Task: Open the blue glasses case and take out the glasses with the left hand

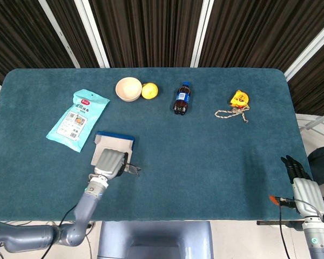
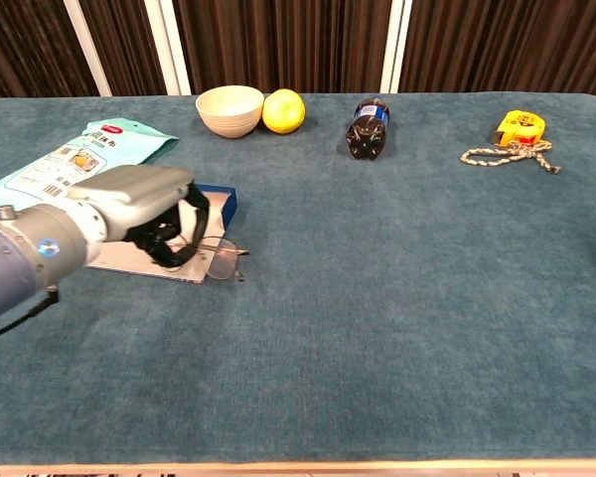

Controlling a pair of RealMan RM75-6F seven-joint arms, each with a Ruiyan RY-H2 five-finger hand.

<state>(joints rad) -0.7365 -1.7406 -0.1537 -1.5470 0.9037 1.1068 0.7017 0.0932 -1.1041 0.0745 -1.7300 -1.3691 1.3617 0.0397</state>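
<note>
Here, the left hand (image 2: 149,214) grasps the glasses (image 2: 222,260) | beside the open blue glasses case (image 1: 114,141) near the table's (image 2: 397,298) front-left edge | right hand (image 1: 302,186) released, off the front-right corner.

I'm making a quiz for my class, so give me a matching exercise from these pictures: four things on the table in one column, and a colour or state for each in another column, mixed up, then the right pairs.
Things
1. glasses
2. glasses case
3. bowl
4. tape measure

States
A. yellow, beside a coil of rope
B. held by the left hand
C. cream, next to the orange fruit
D. lying open, blue rim showing

Right pairs: 1-B, 2-D, 3-C, 4-A
</note>
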